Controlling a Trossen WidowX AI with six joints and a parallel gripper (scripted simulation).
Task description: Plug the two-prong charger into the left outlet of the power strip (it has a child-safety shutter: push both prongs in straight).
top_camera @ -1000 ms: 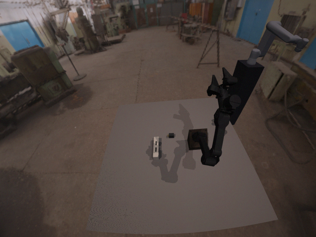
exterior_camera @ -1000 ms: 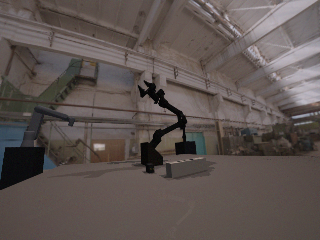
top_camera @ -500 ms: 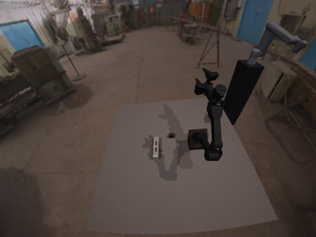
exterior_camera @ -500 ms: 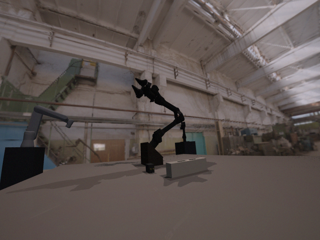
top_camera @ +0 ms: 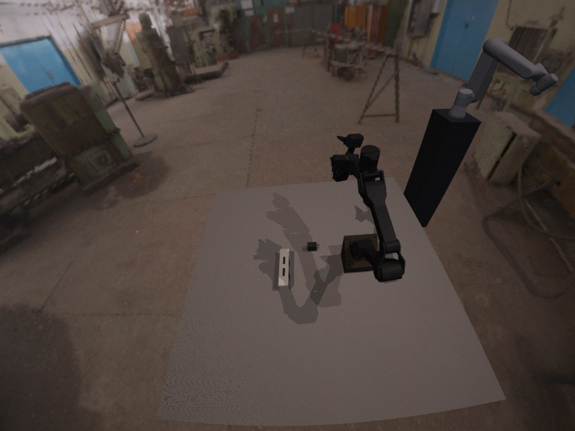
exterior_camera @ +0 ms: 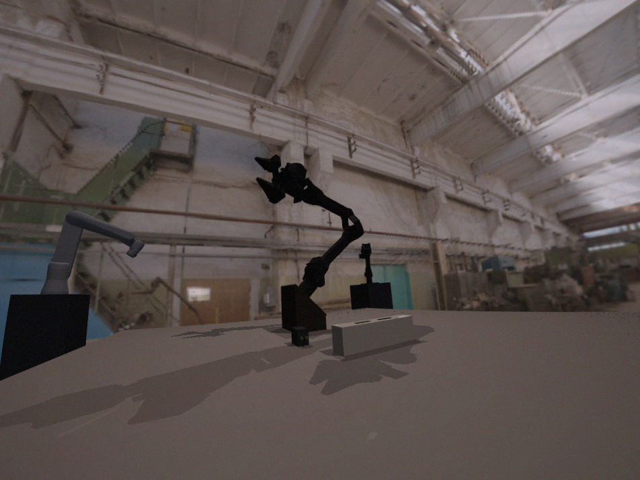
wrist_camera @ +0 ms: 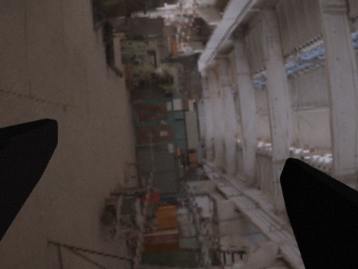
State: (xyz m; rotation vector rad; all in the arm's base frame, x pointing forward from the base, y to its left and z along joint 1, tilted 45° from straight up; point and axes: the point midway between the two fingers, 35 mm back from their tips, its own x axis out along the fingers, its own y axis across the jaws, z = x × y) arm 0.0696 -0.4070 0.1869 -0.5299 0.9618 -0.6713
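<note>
The small black charger lies on the table surface, its brass prongs pointing towards the power strip's side in the top view. The white power strip is a long block beside it, with two dark outlets in its top face. A gap separates charger and strip. My gripper is open and empty, raised high above the table and well away from both. The wrist view shows only the two black fingers and the hall, with neither charger nor strip. Shutter details are too small to tell.
My arm's dark base block stands near the charger, on the side away from the strip. A grey arm on a black pedestal stands beyond the table edge. Another black pedestal with a dark arm stands behind. Arm shadows cross the table.
</note>
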